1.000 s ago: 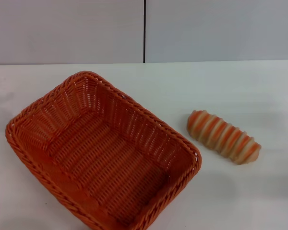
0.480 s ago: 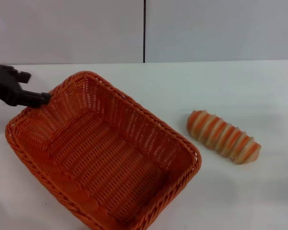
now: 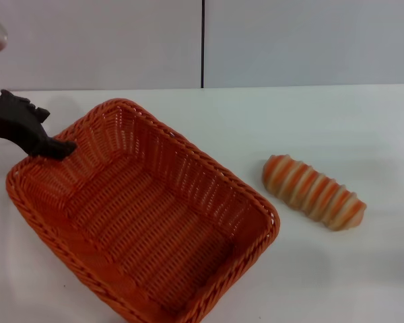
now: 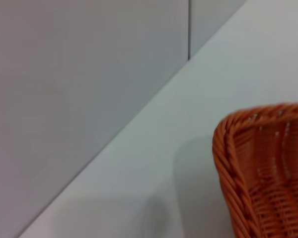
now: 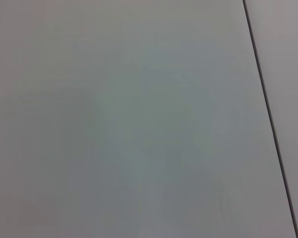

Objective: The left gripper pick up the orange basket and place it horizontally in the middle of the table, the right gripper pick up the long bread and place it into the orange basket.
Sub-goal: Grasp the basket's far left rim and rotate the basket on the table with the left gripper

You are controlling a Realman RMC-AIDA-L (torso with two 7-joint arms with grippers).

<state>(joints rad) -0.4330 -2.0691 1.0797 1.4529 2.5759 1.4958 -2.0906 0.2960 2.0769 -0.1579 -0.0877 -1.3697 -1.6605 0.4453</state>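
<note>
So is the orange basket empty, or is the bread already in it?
Empty. The orange basket shows only bare weave inside; the long bread lies on the table beside it.

Bright even light; soft shadows; slight blur.

basket: the orange basket (image 3: 145, 215), woven, rectangular, braided rim, upright and open, sits skewed on the table (image 3: 323, 121).
bread: the long bread (image 3: 313, 192), striped orange-brown and cream, lies diagonally just right of the basket, apart from it.

bare table (image 3: 337, 128) around long bread (image 3: 314, 192)
</note>
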